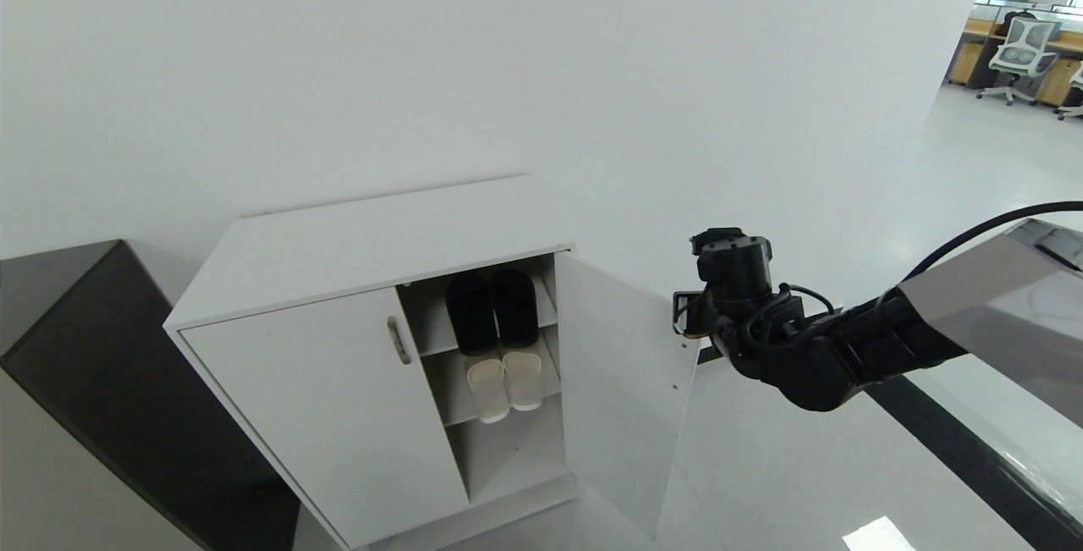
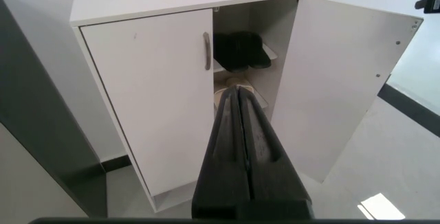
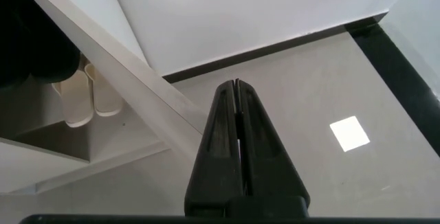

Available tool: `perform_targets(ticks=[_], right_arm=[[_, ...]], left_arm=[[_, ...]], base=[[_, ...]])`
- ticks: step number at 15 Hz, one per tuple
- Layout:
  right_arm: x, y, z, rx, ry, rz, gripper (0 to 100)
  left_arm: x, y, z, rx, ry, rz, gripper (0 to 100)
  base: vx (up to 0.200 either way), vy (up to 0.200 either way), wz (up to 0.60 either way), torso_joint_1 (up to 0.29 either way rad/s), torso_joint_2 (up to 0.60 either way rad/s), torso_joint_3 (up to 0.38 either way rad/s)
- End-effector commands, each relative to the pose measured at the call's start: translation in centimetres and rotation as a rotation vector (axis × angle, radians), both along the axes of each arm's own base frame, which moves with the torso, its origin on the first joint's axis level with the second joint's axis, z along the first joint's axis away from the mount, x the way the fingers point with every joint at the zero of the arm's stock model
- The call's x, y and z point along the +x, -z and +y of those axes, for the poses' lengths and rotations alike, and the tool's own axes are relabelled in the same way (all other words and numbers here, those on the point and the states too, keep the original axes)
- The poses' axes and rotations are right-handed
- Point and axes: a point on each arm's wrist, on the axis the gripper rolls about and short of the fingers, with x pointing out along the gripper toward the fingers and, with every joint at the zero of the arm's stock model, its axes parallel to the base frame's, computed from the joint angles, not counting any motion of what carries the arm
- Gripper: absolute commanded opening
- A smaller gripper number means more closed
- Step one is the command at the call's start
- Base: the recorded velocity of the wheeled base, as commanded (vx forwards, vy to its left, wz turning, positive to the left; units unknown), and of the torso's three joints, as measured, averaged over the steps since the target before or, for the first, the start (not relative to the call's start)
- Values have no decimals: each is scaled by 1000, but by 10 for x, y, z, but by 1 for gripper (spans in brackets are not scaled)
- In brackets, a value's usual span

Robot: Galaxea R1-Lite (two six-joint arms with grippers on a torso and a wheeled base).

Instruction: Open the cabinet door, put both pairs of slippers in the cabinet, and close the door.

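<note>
Head looks down; wrists closer — all share cabinet [image 1: 372, 238].

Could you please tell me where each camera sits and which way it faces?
Head view: on the head, looking forward and down at the cabinet, its open door and the right arm.
Left wrist view: on the left wrist, facing the cabinet front; the shut left end effector shows.
Right wrist view: on the right wrist, looking down past the open door at the floor; the shut right end effector shows.
Shared: head and right wrist views both show the white slippers.
</note>
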Motion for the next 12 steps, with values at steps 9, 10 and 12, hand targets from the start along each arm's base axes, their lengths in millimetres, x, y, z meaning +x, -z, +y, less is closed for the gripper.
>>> perform_targets(ticks=[9, 10, 12], right_arm=[[-38, -1, 26, -29, -94, 22, 0], [-54, -8, 35, -26, -135, 17, 0], [-82, -21, 49, -14, -207, -2, 0]], left_arm=[[0, 0, 0, -1, 0, 0, 0], [0, 0, 0, -1, 0, 0, 0], [0, 0, 0, -1, 0, 0, 0]], base=[[0, 0, 0, 0, 0, 0], [0, 0, 0, 0, 0, 0], [0, 0, 0, 0, 0, 0]])
